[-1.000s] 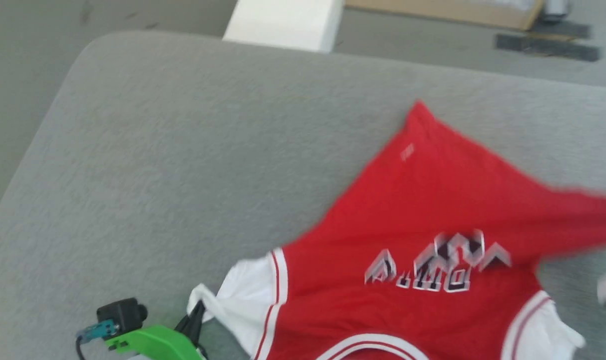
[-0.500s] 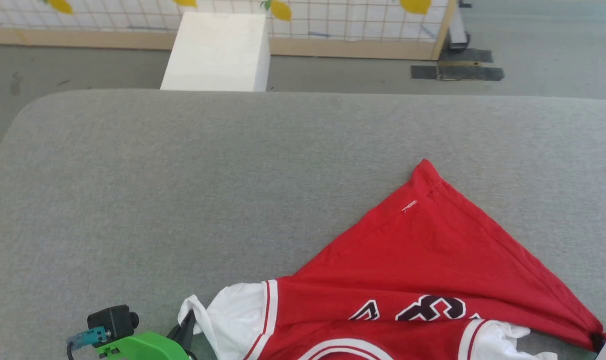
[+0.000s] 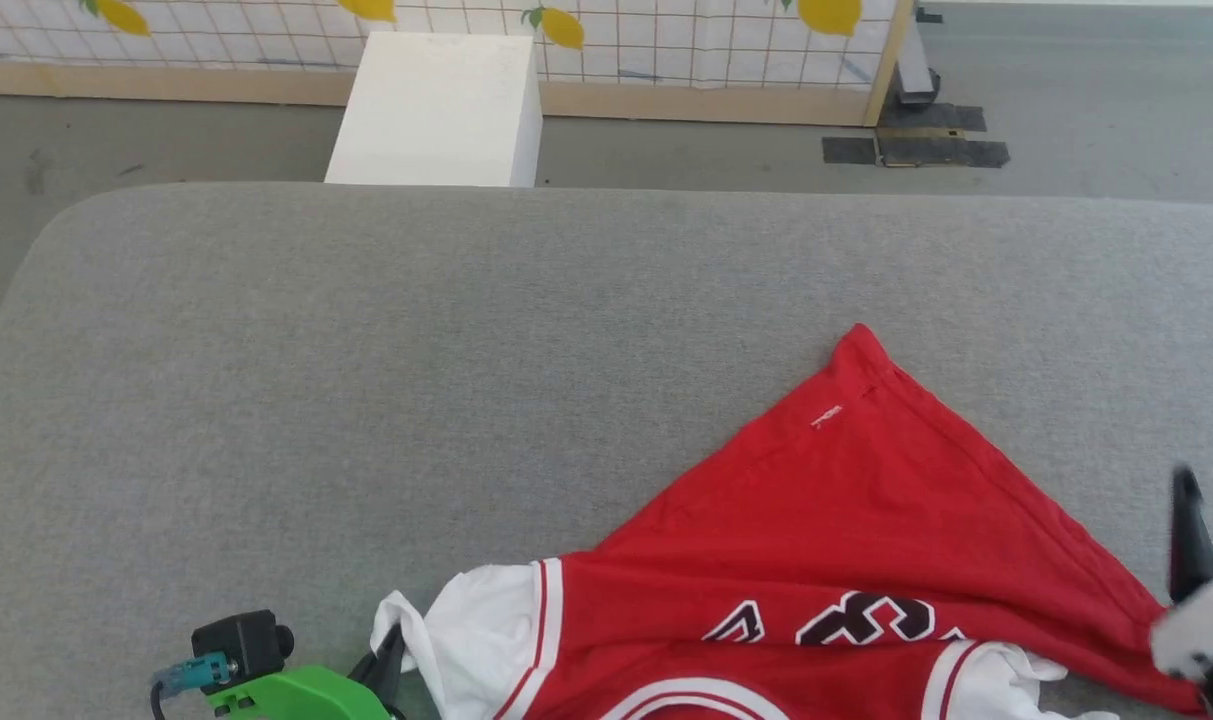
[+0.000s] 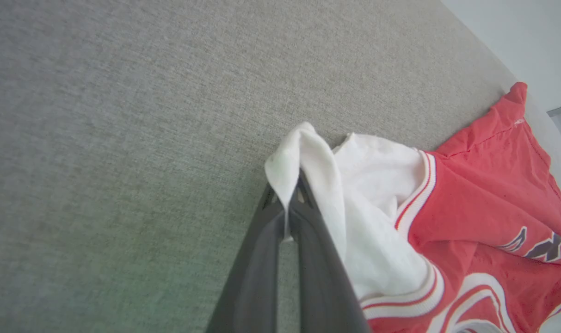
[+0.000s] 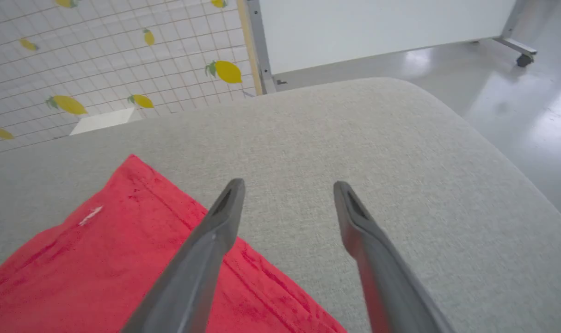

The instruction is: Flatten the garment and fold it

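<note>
The garment (image 3: 866, 530) lies skewed on the grey surface (image 3: 366, 380), hem bunched to a point. Left end effector (image 4: 287, 196) clamps the white sleeve (image 4: 377, 175); right end effector (image 5: 287, 189) stands open, empty, apparently over the hem edge. Advised: pull corners apart evenly.

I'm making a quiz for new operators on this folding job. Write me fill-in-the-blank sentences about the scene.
The left gripper is shut on the garment's ____ sleeve. The right gripper's jaws stand ____, with nothing between them. The garment lies on a ____ padded surface. The gridded panel behind carries yellow ____.
Missing words: white; open; grey; lemons.
</note>
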Controlling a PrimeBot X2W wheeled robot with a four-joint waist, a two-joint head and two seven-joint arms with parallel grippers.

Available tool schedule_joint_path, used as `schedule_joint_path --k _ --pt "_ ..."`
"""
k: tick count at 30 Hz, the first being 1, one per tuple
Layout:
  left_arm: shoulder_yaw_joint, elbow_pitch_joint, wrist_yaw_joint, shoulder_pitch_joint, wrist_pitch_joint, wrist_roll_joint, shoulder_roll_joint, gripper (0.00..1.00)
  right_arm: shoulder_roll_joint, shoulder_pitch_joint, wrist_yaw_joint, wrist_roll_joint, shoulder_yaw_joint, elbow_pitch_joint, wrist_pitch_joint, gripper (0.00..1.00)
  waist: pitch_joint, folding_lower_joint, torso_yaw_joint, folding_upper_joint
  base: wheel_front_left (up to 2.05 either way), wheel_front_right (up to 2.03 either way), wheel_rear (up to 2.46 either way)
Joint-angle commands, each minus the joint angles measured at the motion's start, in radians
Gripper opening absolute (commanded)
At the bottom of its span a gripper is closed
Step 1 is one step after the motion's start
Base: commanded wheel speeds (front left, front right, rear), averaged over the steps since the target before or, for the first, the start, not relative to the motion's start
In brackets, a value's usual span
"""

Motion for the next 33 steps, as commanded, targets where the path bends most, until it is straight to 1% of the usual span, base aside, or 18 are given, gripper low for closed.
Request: schedule_joint_path --k 1,4,7,9,13,16,18,24,27,28,30,31,33 --pt "-0.003 0.002 -0.002 -0.001 -0.003 0.005 0.001 0.0 0.001 -0.034 -0.002 -0.019 0.031 -0.015 -0.043 1.0 0.004 0.0 0.011 -0.0001 0.0 0.0 0.0" --pt "-0.009 0.006 -0.006 -0.01 -0.003 0.005 -0.001 0.0 -0.031 -0.093 -0.002 -0.042 0.128 0.009 -0.123 1.0 0.015 0.0 0.028 -0.0001 0.0 0.0 0.0" --pt "-0.015 0.009 -0.009 -0.022 -0.005 0.005 -0.004 0.0 -0.079 -0.163 -0.002 -0.049 0.22 0.072 -0.165 1.0 0.029 0.0 0.046 -0.0001 0.0 0.0 0.0" --pt "-0.021 0.011 -0.011 -0.033 -0.009 0.006 -0.009 0.0 -0.12 -0.224 -0.002 -0.053 0.292 0.141 -0.162 1.0 0.044 0.0 0.062 -0.0001 0.0 0.0 0.0" --pt "-0.034 0.019 -0.016 -0.053 -0.014 0.008 -0.02 0.0 -0.179 -0.343 -0.002 -0.043 0.396 0.278 -0.128 1.0 0.074 0.0 0.098 -0.0001 0.0 0.0 0.0" --pt "-0.041 0.027 -0.021 -0.072 -0.023 0.007 -0.031 0.0 -0.211 -0.434 -0.002 -0.028 0.457 0.391 -0.073 1.0 0.1 0.0 0.126 -0.0001 0.0 0.0 0.0" --pt "-0.047 0.033 -0.026 -0.083 -0.027 0.006 -0.037 0.0 -0.227 -0.489 -0.002 -0.027 0.488 0.461 -0.018 1.0 0.117 0.0 0.141 -0.0001 0.0 0.0 0.0" --pt "-0.061 0.06 -0.04 -0.112 -0.043 0.0 -0.053 0.0 -0.241 -0.62 -0.002 -0.045 0.519 0.634 0.189 1.0 0.154 0.0 0.18 -0.0001 0.0 0.0 0.0" --pt "-0.067 0.074 -0.044 -0.121 -0.051 0.0 -0.059 0.0 -0.237 -0.661 -0.002 -0.064 0.516 0.689 0.293 1.0 0.163 0.0 0.19 -0.0001 0.0 0.0 0.0" --pt "-0.069 0.078 -0.046 -0.123 -0.053 -0.001 -0.06 0.0 -0.237 -0.671 -0.002 -0.077 0.512 0.707 0.334 0.83 0.164 0.0 0.192 -0.0001 0.0 0.0 0.0" --pt "-0.071 0.086 -0.048 -0.127 -0.056 -0.002 -0.062 0.0 -0.231 -0.682 -0.002 -0.091 0.504 0.723 0.388 0.15 0.164 0.0 0.195 -0.0001 0.0 0.0 0.0" --pt "-0.072 0.089 -0.048 -0.128 -0.056 -0.003 -0.062 0.0 -0.227 -0.682 -0.002 -0.093 0.492 0.727 0.403 0.0 0.161 0.0 0.196 -0.0001 0.0 0.0 0.0" --pt "-0.07 0.097 -0.048 -0.127 -0.059 -0.005 -0.062 0.0 -0.216 -0.671 -0.002 -0.098 0.473 0.724 0.421 0.0 0.148 0.0 0.195 -0.0001 0.0 0.0 0.0"
